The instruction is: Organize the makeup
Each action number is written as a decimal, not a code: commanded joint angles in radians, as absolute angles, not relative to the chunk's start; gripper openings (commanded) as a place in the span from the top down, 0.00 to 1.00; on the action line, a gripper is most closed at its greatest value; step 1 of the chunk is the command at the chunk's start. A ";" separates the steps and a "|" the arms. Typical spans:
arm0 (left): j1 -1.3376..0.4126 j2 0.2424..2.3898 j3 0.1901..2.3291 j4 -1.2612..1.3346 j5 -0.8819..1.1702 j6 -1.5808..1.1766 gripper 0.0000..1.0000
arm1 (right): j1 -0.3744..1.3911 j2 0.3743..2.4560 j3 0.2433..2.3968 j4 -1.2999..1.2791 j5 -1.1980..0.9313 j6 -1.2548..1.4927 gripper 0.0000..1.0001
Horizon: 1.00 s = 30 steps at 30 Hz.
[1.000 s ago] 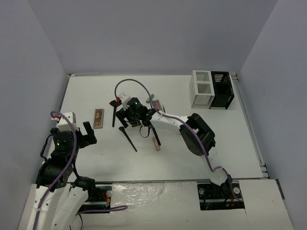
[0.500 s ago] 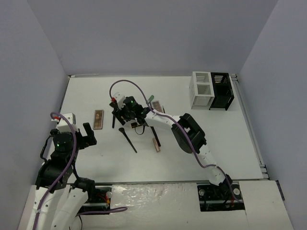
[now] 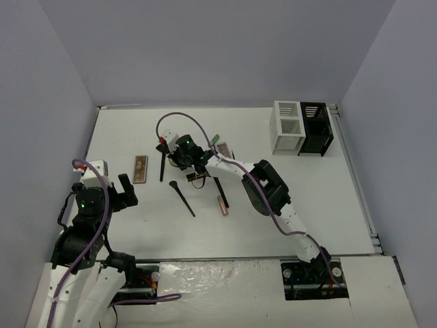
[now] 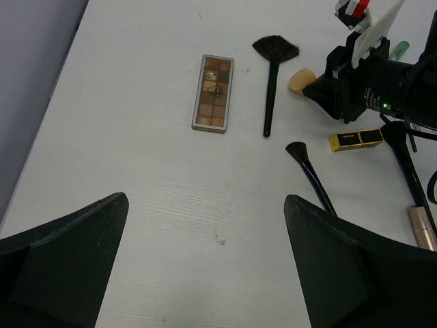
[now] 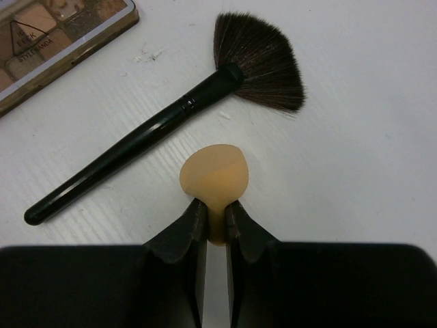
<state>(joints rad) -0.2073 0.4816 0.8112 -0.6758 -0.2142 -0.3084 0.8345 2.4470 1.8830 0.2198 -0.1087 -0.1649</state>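
Here, right pincer pinches sponge; palette lettering partly readable.

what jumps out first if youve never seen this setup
The right end effector pinches a beige makeup sponge mid-table, right beside a black fan brush. Next come the eyeshadow palette lying alone to the left, and the white organizer box and black organizer box at the far right corner.

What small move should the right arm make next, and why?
Probably a short lift straight up. The right jaws are shut on one end of the beige sponge, and the fan brush lies close beside it; rising first should avoid dragging the brush before travelling to the white organizer.
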 commanded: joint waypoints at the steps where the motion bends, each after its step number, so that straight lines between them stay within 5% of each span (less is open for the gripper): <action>1: -0.199 0.500 0.833 -0.634 -0.216 -0.320 0.03 | 0.831 2.352 1.912 0.266 -0.085 -0.186 1.00; 11: -0.198 0.500 0.833 -0.633 -0.215 -0.321 0.03 | 0.677 1.968 1.721 0.253 -0.003 -0.174 1.00; 18: -0.198 0.498 0.831 -0.632 -0.211 -0.319 0.03 | 0.347 1.770 1.620 0.209 0.074 -0.124 1.00; 30: -0.199 0.489 0.830 -0.627 -0.206 -0.318 0.03 | -0.107 1.880 1.689 0.209 0.049 0.095 1.00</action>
